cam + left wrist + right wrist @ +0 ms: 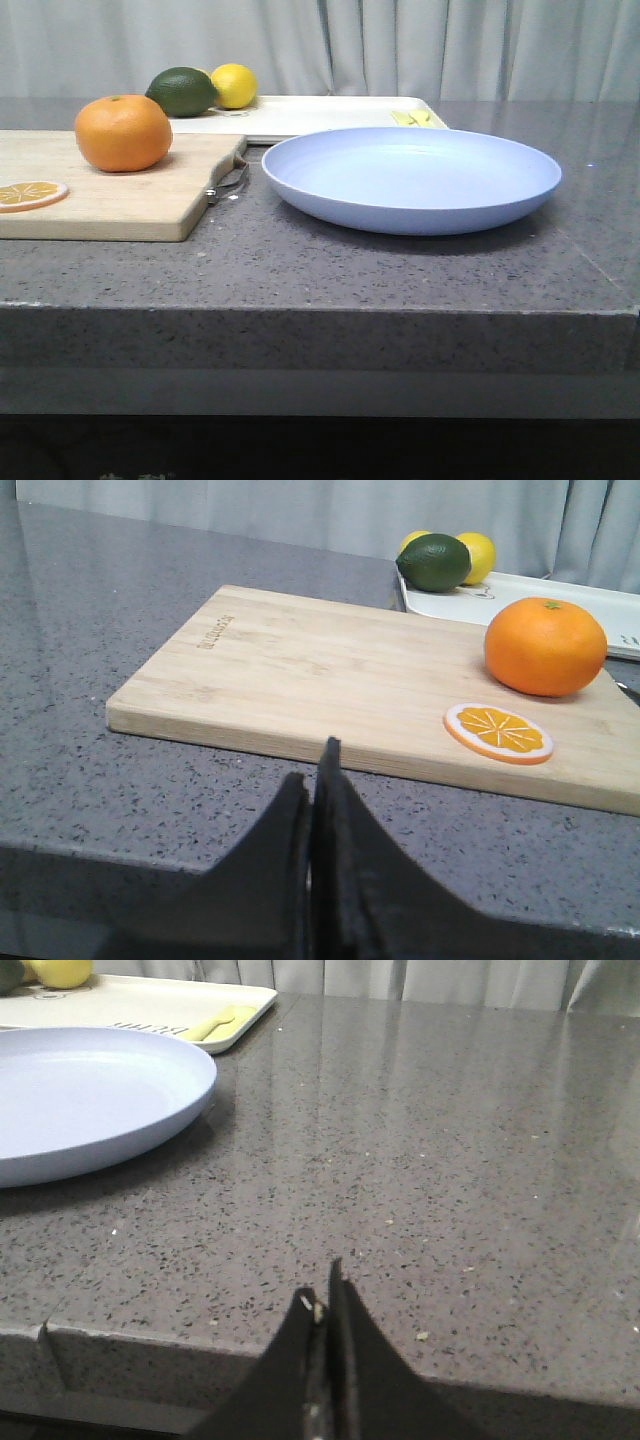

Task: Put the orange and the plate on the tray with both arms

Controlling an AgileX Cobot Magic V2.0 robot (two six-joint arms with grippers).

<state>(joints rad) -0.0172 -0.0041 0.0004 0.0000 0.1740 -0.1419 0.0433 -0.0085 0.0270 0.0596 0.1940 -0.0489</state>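
Orange on board, 9 o'clock of plate. Tray at plate's 12 o'clock, holding lime, lemon, another yellow fruit. Left gripper, right gripper: fingers pressed together, holding nothing.

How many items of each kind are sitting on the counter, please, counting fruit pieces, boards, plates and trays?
Whole fruits: 4 (orange, dark green fruit, yellow lemon, another yellow fruit)
Fruit slices: 1 (orange slice)
Cutting boards: 1 (wooden cutting board)
Plates: 1 (plate)
Trays: 1 (tray)
Total: 8
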